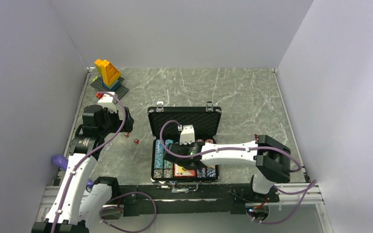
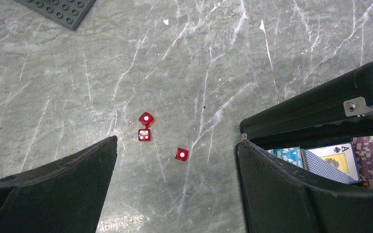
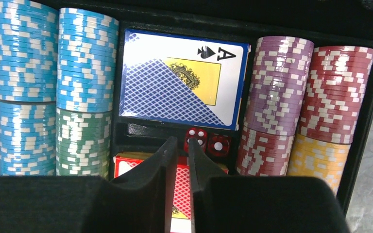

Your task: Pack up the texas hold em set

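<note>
At bench centre, toward the near edge, the open black case (image 1: pixel 201 119) lies with its foam-lined lid standing upright at the far side and its silver latches along the top edge.

Within the tray, columns of striped chips (image 3: pixel 29 73) fill both side rows: blue and green on the left, purple, red and yellow on the right. A blue-backed card deck (image 3: pixel 184 85) occupies the far middle compartment and a red-backed deck (image 3: pixel 126 167) the near one. Two red dice (image 3: pixel 218 144) sit in the narrow slot between the decks.

The right fingers (image 3: pixel 158 170) are slightly apart with nothing between them, their tips just at the near side of that slot.

Left of the case, three loose dice (image 2: pixel 144 135) rest on bare marble bench (image 1: pixel 243 97): two touching, one a little apart and nearer the case. The left fingers (image 2: pixel 63 189) stand wide apart above them, one pad on open marble, the other close beside the case's left wall.

Open surface extends behind and to the right of the case up to the white enclosure walls. A yellow-blue brick tower (image 1: pixel 108 73) on its dark baseplate (image 1: pixel 118 89) stands in the far left corner.
</note>
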Controlling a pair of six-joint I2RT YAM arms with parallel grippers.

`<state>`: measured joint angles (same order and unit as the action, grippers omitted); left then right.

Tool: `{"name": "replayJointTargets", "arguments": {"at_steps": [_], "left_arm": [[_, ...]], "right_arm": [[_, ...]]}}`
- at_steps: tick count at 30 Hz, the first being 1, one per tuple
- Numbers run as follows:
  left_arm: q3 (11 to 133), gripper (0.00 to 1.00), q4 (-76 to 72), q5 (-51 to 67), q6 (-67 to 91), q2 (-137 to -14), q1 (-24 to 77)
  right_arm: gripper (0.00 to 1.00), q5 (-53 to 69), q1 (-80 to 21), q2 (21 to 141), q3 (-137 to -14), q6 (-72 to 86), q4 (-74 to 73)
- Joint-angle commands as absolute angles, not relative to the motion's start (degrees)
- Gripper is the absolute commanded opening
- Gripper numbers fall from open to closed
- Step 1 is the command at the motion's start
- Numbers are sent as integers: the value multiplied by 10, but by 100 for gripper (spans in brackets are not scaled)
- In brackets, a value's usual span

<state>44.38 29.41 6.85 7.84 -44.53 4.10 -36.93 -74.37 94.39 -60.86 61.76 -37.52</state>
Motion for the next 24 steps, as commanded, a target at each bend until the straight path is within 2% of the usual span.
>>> {"name": "replayJointTargets", "arguments": {"at_steps": [1,9,24], "left_arm": [[453,99,275,74,81,-446,42],[453,99,275,74,81,-446,42],[453,100,275,71,81,-448,43]], "right_arm": [[16,-358,-731,929,-592,600,-339],[13,-339,-721,940,-573,589,-316],[7,-322,-741,939,-582,621,-368]]}}
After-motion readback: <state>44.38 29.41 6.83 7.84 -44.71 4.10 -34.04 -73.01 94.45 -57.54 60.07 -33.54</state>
